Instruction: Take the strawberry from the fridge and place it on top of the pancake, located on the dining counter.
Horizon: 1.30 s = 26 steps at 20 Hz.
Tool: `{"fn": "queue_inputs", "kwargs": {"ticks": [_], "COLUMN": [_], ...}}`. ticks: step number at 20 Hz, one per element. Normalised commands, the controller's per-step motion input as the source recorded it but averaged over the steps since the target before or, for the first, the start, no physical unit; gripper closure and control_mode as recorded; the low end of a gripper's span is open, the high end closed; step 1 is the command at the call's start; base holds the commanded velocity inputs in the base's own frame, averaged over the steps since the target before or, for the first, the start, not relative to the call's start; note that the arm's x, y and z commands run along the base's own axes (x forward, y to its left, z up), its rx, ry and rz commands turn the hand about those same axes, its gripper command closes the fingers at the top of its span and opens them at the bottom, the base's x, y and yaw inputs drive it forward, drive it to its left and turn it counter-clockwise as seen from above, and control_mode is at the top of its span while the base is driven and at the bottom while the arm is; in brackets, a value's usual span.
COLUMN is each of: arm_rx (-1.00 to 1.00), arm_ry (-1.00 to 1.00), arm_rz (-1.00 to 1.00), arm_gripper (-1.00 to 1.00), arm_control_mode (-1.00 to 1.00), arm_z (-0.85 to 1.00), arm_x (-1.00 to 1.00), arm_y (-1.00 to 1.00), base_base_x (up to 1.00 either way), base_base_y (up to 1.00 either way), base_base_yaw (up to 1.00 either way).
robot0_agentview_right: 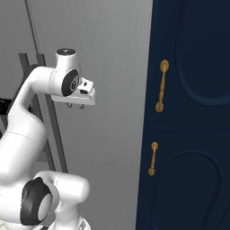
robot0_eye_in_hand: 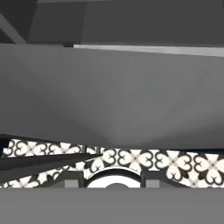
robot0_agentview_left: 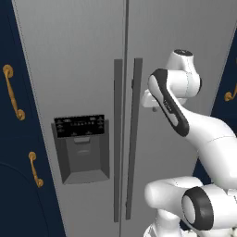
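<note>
The tall grey fridge (robot0_agentview_left: 78,55) stands right in front of me with both doors closed, so the strawberry is hidden. Two long dark handles (robot0_agentview_left: 118,139) run down its middle, and a black dispenser panel (robot0_agentview_left: 79,126) sits on the left door. My gripper (robot0_agentview_right: 75,107) hangs close to the right door's face, just right of the handles at their upper part, pointing down. Its fingertips (robot0_eye_in_hand: 73,181) stand apart with nothing between them. In the hand view the grey door face (robot0_eye_in_hand: 113,96) runs down to the floor. The pancake and dining counter are out of view.
Navy cabinets with gold handles flank the fridge on the left (robot0_agentview_left: 14,92) and the right (robot0_agentview_right: 161,85). Black-and-white patterned floor tiles (robot0_eye_in_hand: 175,164) lie below the hand. My own arm (robot0_agentview_left: 176,115) bends in front of the right door.
</note>
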Motion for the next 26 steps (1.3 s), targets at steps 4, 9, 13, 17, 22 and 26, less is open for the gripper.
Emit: {"fn": "queue_inputs", "kwargs": {"ticks": [4, 9, 13, 17, 22, 26], "arm_rx": [0.0, 0.0, 0.0, 0.0, 0.0, 0.0], "arm_ry": [-0.02, -0.24, -0.37, -0.31, -0.06, 0.0], "arm_rz": [0.0, -0.03, 0.0, 0.0, 0.0, 0.0], "arm_gripper": [-1.0, -1.0, -1.0, -1.0, -1.0, -1.0], "arm_control_mode": [-1.0, -1.0, -1.0, -1.0, 1.0, 1.0], "arm_z": [0.0, 0.03, 0.32, 0.41, 0.05, 0.0], "arm_x": [-0.29, -0.95, -0.89, -0.78, -0.16, 0.0], "arm_y": [0.01, 0.0, 0.01, 0.0, 0.0, 0.0], "base_base_x": [0.0, 0.0, 0.0, 0.0, -0.48, -0.42], "base_base_y": [0.0, 0.0, 0.0, 0.0, 0.12, 0.49], "base_base_yaw": [0.0, 0.0, 0.0, 0.0, -0.01, -0.07]}}
